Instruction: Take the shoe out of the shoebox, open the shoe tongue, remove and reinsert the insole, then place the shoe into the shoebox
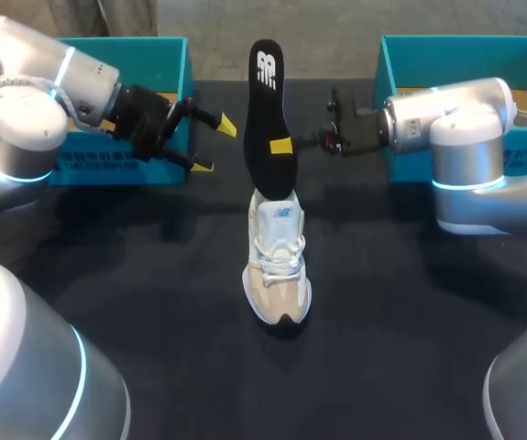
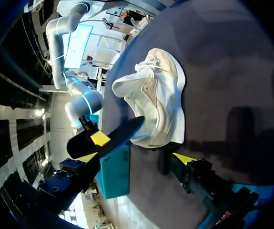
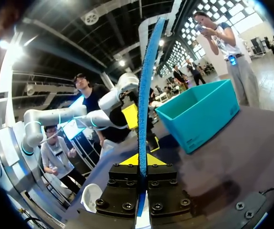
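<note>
The white and beige shoe (image 1: 278, 266) stands on its sole in the middle of the black table (image 1: 382, 321), toe pointing toward the robot and laces done up. Rising from its heel opening is the black insole (image 1: 268, 119), nearly upright, its lower end at the shoe's collar and the rest standing tall above the shoe. The right gripper (image 1: 281, 147) comes in from the shoe's right and is pinched tight on the insole partway up. In its own wrist view the insole (image 3: 144, 95) runs edge-on, straight up between the two closed yellow tips of that gripper (image 3: 140, 160). The left gripper (image 1: 215, 147) hangs to the shoe's left, near the insole but apart from it, fingers spread wide with nothing between them. From its wrist the shoe (image 2: 156, 100) lies ahead of those open fingers. Beyond the shoe, one teal shoebox (image 1: 126, 101) sits off to its left and another teal shoebox (image 1: 465, 55) to its right.
</note>
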Motion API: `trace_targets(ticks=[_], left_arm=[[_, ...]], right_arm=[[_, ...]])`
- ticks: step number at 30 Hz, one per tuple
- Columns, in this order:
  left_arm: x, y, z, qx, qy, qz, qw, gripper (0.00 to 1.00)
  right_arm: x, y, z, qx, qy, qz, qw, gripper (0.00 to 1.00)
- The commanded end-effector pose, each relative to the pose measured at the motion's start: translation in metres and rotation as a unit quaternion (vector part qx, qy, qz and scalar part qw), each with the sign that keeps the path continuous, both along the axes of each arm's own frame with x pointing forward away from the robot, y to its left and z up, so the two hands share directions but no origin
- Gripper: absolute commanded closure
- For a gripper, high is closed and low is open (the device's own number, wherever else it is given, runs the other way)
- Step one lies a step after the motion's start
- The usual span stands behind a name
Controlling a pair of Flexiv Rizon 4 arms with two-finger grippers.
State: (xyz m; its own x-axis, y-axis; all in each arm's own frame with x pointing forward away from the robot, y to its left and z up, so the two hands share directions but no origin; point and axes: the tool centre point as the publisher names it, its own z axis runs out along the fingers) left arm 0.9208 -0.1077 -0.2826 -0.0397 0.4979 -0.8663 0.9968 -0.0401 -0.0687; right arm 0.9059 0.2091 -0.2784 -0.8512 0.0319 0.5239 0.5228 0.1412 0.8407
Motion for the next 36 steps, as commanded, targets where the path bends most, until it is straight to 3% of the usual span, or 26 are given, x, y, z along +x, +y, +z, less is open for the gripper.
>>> trace_targets(ticks=[1, 36], left_arm=[[-0.003, 0.0, 0.001, -0.004, -0.004, 0.003, 1.0, 0.0], [-0.003, -0.001, 0.003, -0.002, -0.007, 0.001, 1.0, 0.0]], right_arm=[[-0.001, 0.0, -0.001, -0.001, 0.0, -0.002, 1.0, 1.0], [-0.021, 0.003, -0.027, 0.008, 0.015, -0.023, 1.0, 1.0]])
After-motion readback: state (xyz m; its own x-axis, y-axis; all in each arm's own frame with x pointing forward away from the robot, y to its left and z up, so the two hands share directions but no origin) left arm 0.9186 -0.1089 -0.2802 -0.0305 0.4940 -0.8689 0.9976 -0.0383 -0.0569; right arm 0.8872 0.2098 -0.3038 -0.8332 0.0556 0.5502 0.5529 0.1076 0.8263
